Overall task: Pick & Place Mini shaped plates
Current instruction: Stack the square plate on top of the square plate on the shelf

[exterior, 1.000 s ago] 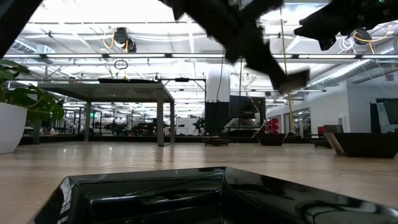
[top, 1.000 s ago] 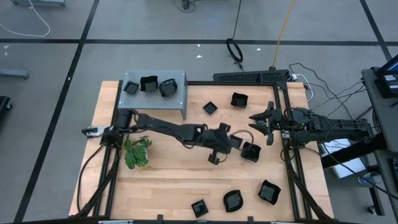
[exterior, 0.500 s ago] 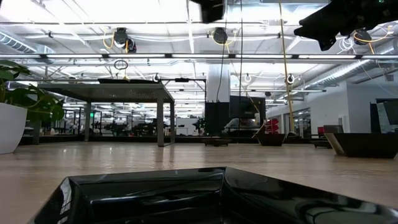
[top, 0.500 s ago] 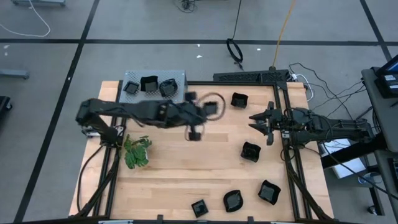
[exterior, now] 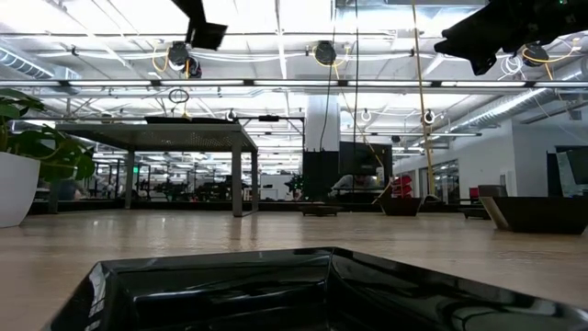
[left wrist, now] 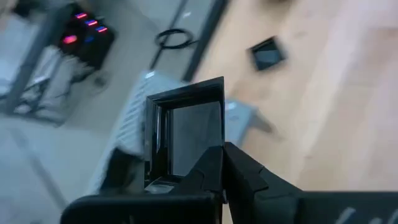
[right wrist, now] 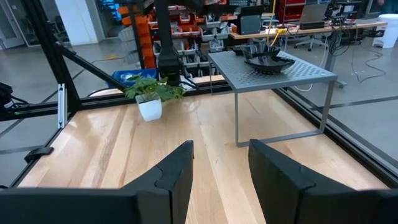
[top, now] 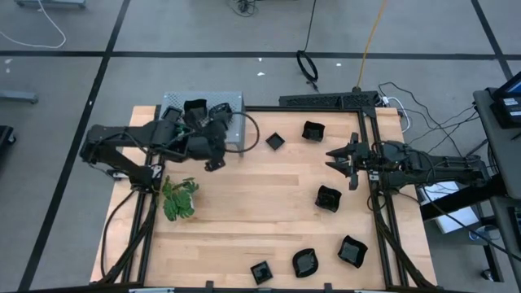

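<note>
Since a second earlier the left gripper (top: 213, 140) had swung to the grey shelf (top: 236, 104), fingers clamped on a square plate (left wrist: 186, 134); the right gripper (top: 335, 158) waited, fingers apart.

Robotics lab / open industrial workspace. Evidence: wood counter (top: 269, 203) in black metal frame (top: 326, 101); taped concrete floor w/ loose cables (top: 308, 65); exposed ceiling, strip lights (exterior: 303, 83); orange parts racks (right wrist: 186, 37), workbenches w/ monitors (right wrist: 311, 15).
</note>
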You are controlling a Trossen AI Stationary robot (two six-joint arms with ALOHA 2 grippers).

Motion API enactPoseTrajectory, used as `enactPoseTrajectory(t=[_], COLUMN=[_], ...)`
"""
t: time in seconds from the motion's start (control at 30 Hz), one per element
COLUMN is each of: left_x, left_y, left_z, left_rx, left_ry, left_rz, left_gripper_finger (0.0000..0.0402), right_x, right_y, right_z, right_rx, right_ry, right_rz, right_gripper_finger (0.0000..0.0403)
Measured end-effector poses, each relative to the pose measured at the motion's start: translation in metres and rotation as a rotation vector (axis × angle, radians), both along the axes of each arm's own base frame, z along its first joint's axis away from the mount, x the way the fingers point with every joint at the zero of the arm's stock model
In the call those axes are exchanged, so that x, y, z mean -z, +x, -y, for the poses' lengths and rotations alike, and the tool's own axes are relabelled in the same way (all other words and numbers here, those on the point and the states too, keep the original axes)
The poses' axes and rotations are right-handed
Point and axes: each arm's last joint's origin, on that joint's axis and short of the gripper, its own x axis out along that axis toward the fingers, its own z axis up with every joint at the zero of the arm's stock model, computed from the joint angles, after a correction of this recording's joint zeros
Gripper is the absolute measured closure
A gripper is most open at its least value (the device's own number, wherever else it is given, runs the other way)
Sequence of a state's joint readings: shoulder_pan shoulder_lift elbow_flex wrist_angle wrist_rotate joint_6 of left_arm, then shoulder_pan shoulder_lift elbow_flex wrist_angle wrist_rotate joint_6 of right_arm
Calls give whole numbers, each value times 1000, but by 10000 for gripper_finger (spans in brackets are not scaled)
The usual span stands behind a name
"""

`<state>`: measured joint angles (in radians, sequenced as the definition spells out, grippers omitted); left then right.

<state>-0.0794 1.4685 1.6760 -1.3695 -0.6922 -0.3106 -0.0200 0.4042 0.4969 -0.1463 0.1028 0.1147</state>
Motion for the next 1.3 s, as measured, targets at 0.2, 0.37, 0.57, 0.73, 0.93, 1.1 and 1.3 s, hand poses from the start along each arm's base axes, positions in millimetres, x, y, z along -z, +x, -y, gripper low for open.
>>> enactPoseTrajectory(t=[0.2, 0.37, 0.57, 0.73, 0.93, 1.1, 1.3], left_x=[2, 2, 1, 9, 32, 53, 77], left_y=[-9, -19, -38, -53, -64, -72, -77], left_z=[-10, -30, -63, -92, -117, -127, -133], left_rx=[-135, -296, -471, -664, -824, -881, -840], left_ry=[72, 65, 28, -18, -75, -114, -148], left_rz=[-36, -40, -7, 18, -30, -113, -241], left_gripper_finger=[389, 395, 394, 390, 397, 385, 392], right_x=[0, 0, 0, 0, 0, 0, 0], right_y=[0, 0, 0, 0, 0, 0, 0], right_z=[0, 0, 0, 0, 0, 0, 0], right_rx=[0, 0, 0, 0, 0, 0, 0], right_ry=[0, 0, 0, 0, 0, 0, 0], right_rz=[0, 0, 0, 0, 0, 0, 0], right_gripper_finger=[261, 261, 261, 261, 261, 261, 261])
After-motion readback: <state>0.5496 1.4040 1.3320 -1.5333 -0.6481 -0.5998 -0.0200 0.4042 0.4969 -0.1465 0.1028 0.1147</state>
